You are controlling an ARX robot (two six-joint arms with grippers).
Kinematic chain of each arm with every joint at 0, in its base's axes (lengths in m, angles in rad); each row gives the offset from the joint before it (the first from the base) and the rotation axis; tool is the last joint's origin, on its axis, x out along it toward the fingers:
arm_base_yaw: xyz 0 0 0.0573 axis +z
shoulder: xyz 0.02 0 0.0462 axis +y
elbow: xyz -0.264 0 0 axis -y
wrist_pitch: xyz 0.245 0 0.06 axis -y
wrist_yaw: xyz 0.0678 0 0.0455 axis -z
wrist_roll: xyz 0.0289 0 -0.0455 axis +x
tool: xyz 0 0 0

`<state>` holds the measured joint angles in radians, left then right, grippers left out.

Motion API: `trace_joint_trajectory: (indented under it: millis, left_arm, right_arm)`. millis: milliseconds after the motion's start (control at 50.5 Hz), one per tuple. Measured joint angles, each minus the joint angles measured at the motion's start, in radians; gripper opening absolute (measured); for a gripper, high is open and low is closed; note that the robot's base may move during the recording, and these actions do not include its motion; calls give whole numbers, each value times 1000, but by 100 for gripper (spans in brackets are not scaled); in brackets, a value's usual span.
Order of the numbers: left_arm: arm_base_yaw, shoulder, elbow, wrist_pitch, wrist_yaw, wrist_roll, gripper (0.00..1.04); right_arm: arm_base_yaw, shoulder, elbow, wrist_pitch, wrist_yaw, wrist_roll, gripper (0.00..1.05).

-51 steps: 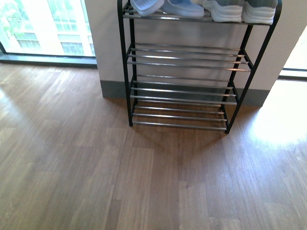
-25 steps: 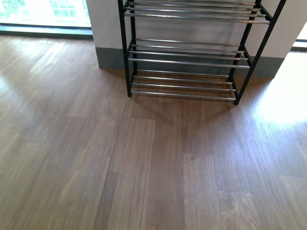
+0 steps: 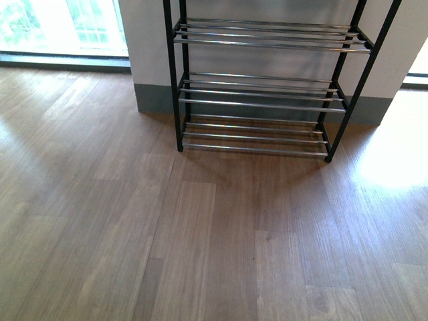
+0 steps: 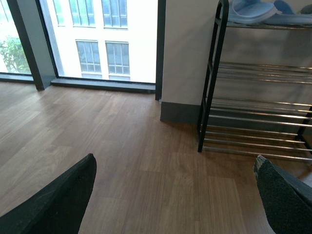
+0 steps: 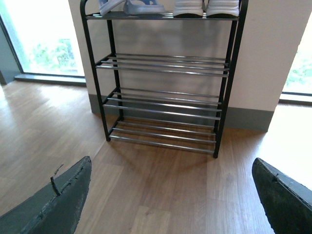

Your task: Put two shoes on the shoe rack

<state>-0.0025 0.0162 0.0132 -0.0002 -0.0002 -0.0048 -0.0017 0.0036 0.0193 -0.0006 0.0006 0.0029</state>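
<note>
Wood-plank floor (image 3: 200, 234) runs up to a white wall with a grey skirting, and your shoe rack (image 3: 264, 93) stands against it.

Your front camera catches only the rack's three lower tiers of chrome rods, all bare. From your right wrist you see the top tier: the grey sneakers (image 5: 206, 8) sit side by side at one end, white soles facing you, and the pale blue slides (image 5: 130, 7) sit beside them at the other end. Your left wrist shows the slides (image 4: 258, 10) on that same top shelf, next to the rack's arched end. Your left gripper (image 4: 175, 200) and right gripper (image 5: 170, 200) both have their fingers spread wide with nothing between them, well above the floor. Bright windows (image 4: 97, 34) flank the wall.
</note>
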Motion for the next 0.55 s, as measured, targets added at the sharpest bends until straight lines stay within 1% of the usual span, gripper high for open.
trace_joint_trajectory:
  millis: [554]
  left_arm:
    - [0, 0, 0, 0, 0, 0, 95]
  right_arm:
    - [0, 0, 0, 0, 0, 0, 96]
